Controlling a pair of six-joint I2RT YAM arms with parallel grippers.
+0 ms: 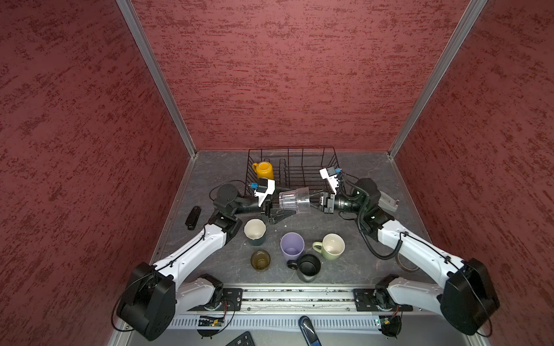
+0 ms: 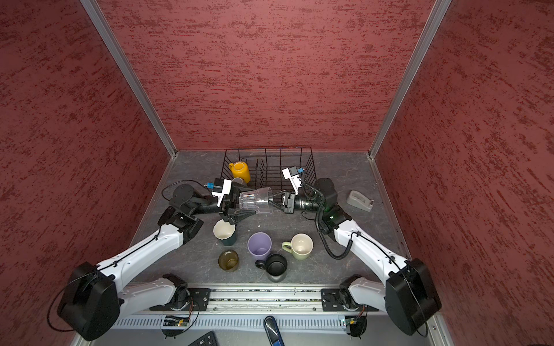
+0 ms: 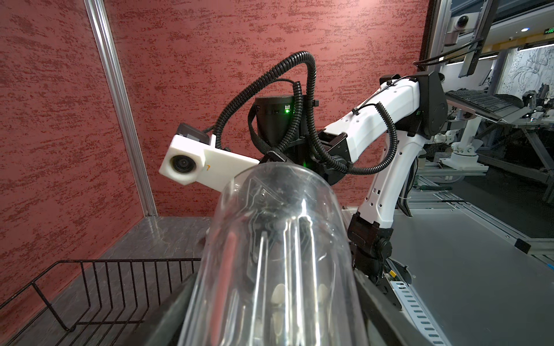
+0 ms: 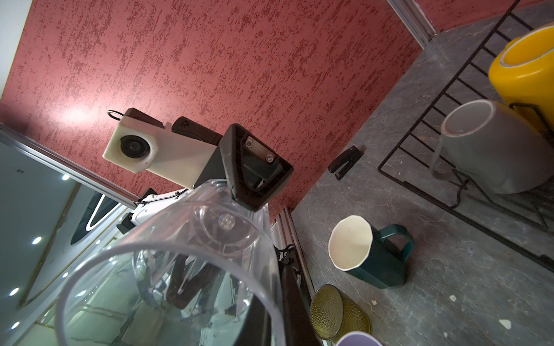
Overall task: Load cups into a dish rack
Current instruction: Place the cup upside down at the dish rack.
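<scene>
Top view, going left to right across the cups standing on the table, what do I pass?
The teal mug, lilac tumbler, pale green mug; amber glass and black mug overlap these, so left out.

Black wire dish rack (image 1: 284,149) sits at the tabletop's far edge, centred.

Inside it, left end:
- yellow mug (image 1: 263,171), upside down
- grey mug (image 4: 494,149) next to it at the near left corner, upside down

Clear glass (image 1: 295,201): ribbed, horizontal, lifted off the tabletop just in front of the rack's near edge, mouth toward the right edge.

Five cups stand upright, bunched mid-tabletop toward the near edge:
- teal mug (image 1: 254,232), cream inside, leftmost
- amber-olive glass (image 1: 260,260), nearer the front edge
- lilac tumbler (image 1: 292,245), in the middle
- black mug (image 1: 308,266), handle left, touching the tumbler
- pale green mug (image 1: 331,247), handle left, rightmost
</scene>
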